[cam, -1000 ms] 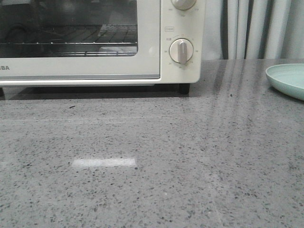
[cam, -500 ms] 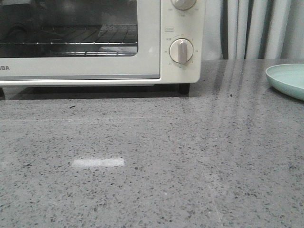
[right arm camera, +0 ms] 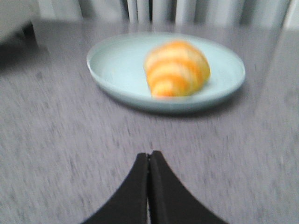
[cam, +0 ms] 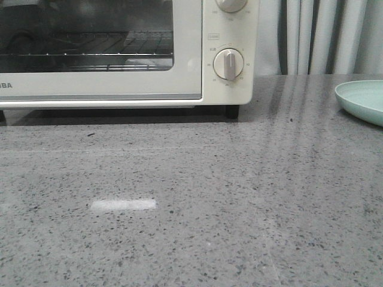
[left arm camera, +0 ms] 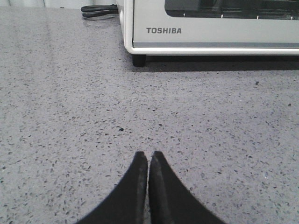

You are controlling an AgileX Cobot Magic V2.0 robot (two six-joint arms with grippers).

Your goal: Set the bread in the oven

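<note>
The cream-white oven [cam: 128,54] stands at the back left of the grey speckled counter, its glass door closed and a wire rack visible inside; its lower front edge [left arm camera: 210,39] also shows in the left wrist view. The bread [right arm camera: 176,69], golden with pale stripes, lies on a pale green plate [right arm camera: 117,70] in the blurred right wrist view. My right gripper [right arm camera: 149,154] is shut and empty, over bare counter short of the plate. Also shut and empty, my left gripper [left arm camera: 148,154] hovers over the counter in front of the oven. Neither gripper shows in the front view.
The plate's rim [cam: 362,98] sits at the right edge of the front view, the bread out of frame. A black cable [left arm camera: 98,9] lies coiled beside the oven. Pale curtains [cam: 323,36] hang behind the counter.
The bright reflection on the counter has shortened slightly. Oven and plate have not moved.
</note>
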